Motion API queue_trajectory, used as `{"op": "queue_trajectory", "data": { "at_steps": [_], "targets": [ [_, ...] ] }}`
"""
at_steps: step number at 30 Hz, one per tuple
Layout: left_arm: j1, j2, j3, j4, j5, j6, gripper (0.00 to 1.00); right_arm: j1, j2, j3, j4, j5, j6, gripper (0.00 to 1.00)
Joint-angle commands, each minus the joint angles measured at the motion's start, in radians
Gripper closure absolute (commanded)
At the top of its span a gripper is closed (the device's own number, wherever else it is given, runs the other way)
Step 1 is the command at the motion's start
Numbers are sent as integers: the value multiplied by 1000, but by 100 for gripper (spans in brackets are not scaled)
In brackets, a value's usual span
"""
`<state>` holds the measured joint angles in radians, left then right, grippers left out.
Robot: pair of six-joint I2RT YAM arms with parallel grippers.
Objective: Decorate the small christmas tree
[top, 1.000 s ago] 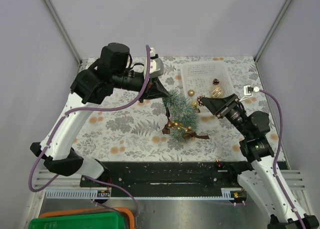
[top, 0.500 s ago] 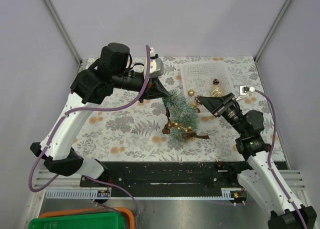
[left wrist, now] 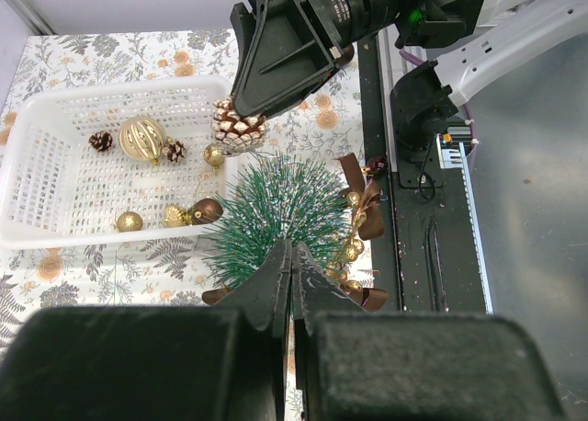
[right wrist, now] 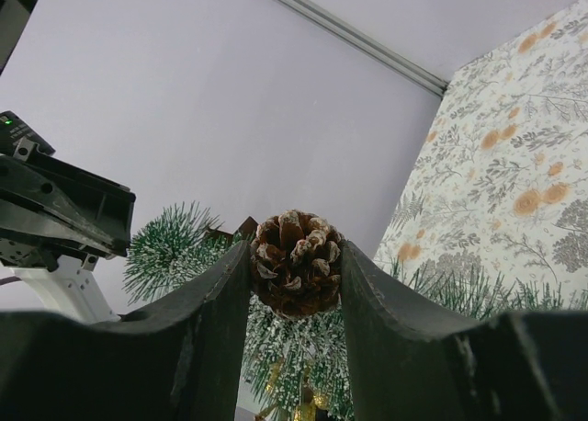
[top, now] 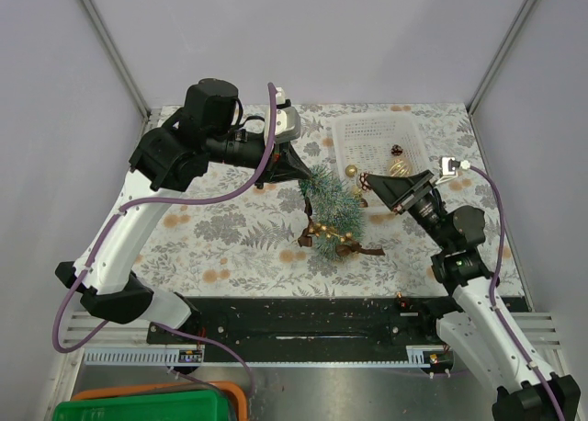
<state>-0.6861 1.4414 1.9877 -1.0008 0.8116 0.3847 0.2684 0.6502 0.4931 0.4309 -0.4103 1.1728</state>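
The small christmas tree (top: 331, 210) stands on the tablecloth, frosted green, with gold beads and brown ribbon (top: 354, 246) at its lower part. My left gripper (top: 306, 176) is shut at the tree's tip; in the left wrist view the closed fingertips (left wrist: 292, 254) sit right against the bristles (left wrist: 276, 210). My right gripper (top: 366, 179) is shut on a frosted brown pine cone (right wrist: 296, 263) and holds it in the air just right of the tree's upper part. The cone also shows in the left wrist view (left wrist: 237, 122). The tree (right wrist: 312, 347) fills the space behind the cone.
A white basket (top: 367, 131) stands behind the tree at the back right. In the left wrist view the basket (left wrist: 55, 177) holds a large gold ball (left wrist: 142, 138), small pine cones (left wrist: 101, 141), small gold balls and a brown ball (left wrist: 207, 210). A black rail (top: 303, 315) runs along the near edge.
My right gripper has turned a little with the pine cone, nearly in place. The left arm and the tree have not moved.
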Motion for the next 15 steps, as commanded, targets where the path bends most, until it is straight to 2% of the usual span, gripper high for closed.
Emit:
{"op": "queue_trajectory", "data": {
  "at_steps": [1, 15],
  "targets": [
    [3, -7, 31, 33, 26, -1, 99, -1, 17, -8, 118, -10, 50, 67],
    [3, -10, 36, 33, 24, 0, 100, -1, 100, -25, 244, -25, 91, 70]
  ]
}}
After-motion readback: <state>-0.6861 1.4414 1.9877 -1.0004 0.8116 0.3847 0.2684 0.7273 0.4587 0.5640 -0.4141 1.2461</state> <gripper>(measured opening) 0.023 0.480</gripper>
